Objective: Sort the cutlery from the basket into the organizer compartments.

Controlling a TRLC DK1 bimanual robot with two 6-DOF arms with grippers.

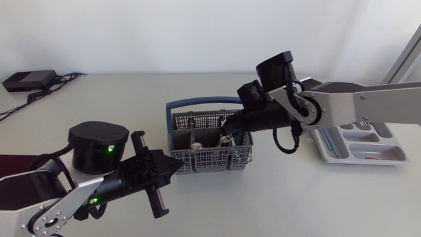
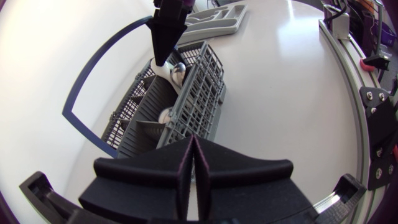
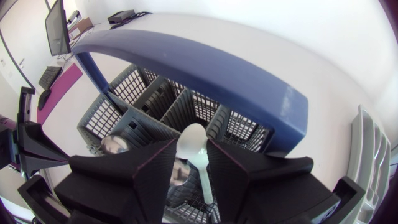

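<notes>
My right claw (image 3: 191,143) is down in the right end of the basket (image 1: 209,158) with a white spoon (image 3: 193,148) between its two wedge fingers. The fingers stand a little way apart and seem to press the bowl from both sides, though I can't quite make out the contact on the far finger. The spoon's long axis runs at an angle to my fingers, with the bowl up at the tips and the thin handle running down into the cell, so I judge the way out is a lift up out of the cell. The organizer (image 1: 389,154) lies to the right of the basket, well apart from it, and my right arm is the nearer one. The spoon looks like smooth, matte, light plastic. The basket is stiff grey lattice split into cells, and a glossy blue handle (image 3: 205,68) arches over its far side. A shiny metal spoon (image 3: 114,144) sits in a cell to the left. My left claw (image 2: 194,163) is pressed shut on nothing, just left of the basket, pointing at it.
</notes>
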